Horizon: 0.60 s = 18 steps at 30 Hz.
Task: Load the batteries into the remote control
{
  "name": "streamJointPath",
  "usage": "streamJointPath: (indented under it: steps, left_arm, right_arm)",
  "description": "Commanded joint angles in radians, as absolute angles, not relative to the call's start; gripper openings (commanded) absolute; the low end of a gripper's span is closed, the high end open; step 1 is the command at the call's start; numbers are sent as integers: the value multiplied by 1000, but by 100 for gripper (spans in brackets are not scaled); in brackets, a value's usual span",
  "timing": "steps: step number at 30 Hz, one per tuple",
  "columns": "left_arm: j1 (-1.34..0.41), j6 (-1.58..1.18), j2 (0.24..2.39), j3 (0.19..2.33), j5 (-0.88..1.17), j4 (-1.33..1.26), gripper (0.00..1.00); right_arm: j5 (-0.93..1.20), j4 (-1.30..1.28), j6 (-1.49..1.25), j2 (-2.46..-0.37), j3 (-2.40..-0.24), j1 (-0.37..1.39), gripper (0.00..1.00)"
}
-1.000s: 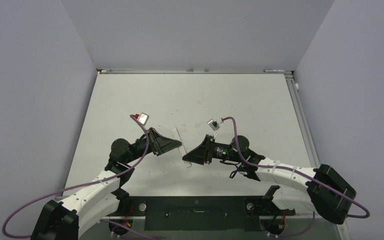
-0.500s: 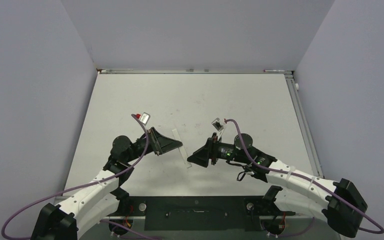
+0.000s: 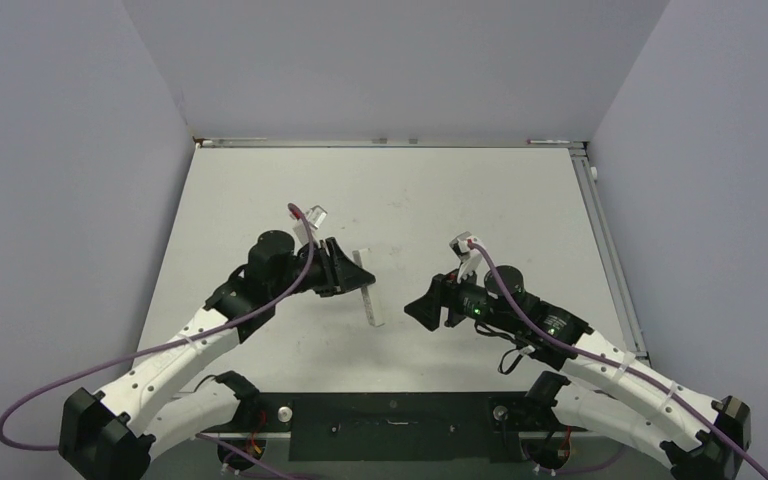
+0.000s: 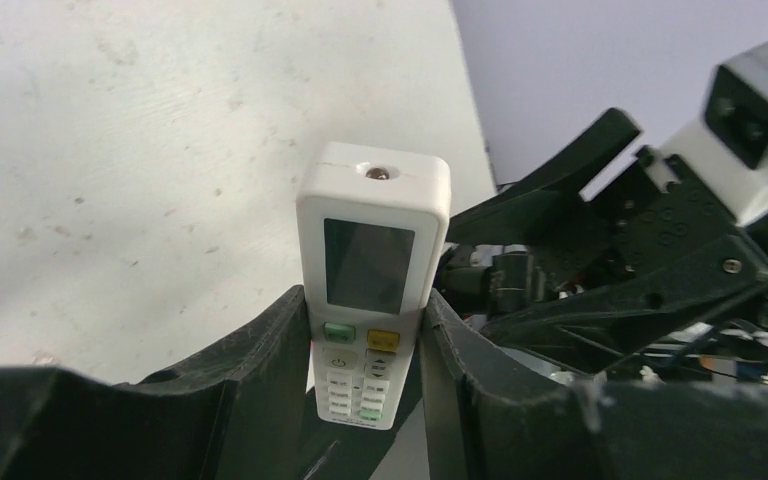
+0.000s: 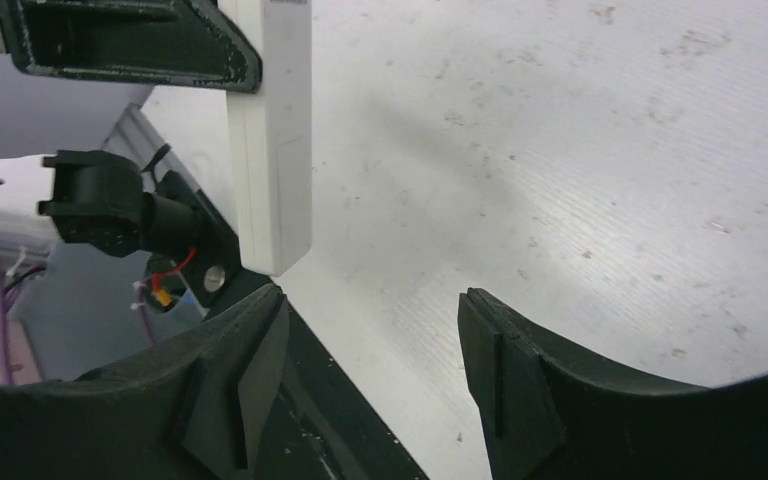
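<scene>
My left gripper (image 3: 345, 277) is shut on the white remote control (image 3: 369, 288) and holds it lifted above the table. In the left wrist view the remote (image 4: 372, 280) stands between my fingers (image 4: 260, 350), button face and dark screen toward the camera. My right gripper (image 3: 422, 307) is open and empty, a short way right of the remote. In the right wrist view the remote (image 5: 272, 140) hangs just beyond my left fingertip (image 5: 245, 350). The batteries are not in view.
The white table (image 3: 480, 200) is walled in grey on three sides. A black base plate (image 3: 390, 412) runs along the near edge. Purple cables (image 3: 160, 352) trail from both arms.
My left gripper has kept hold of the remote and turned it. My right gripper has let go of it, opened and drawn back to the right.
</scene>
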State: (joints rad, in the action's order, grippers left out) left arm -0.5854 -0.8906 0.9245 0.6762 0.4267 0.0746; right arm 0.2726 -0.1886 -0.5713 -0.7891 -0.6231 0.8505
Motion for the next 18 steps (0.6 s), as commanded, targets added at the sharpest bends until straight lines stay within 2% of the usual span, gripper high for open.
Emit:
streamJointPath:
  steps: [1, 7, 18]
  left_arm:
    - [-647, -798, 996, 788, 235, 289, 0]
    - [-690, -787, 1119, 878, 91, 362, 0]
    - [-693, -812, 1285, 960, 16, 375, 0]
  right_arm:
    - [111, -314, -543, -755, -678, 844, 62]
    - [12, -439, -564, -750, -721, 842, 62]
    - [-56, -492, -578, -717, -700, 842, 61]
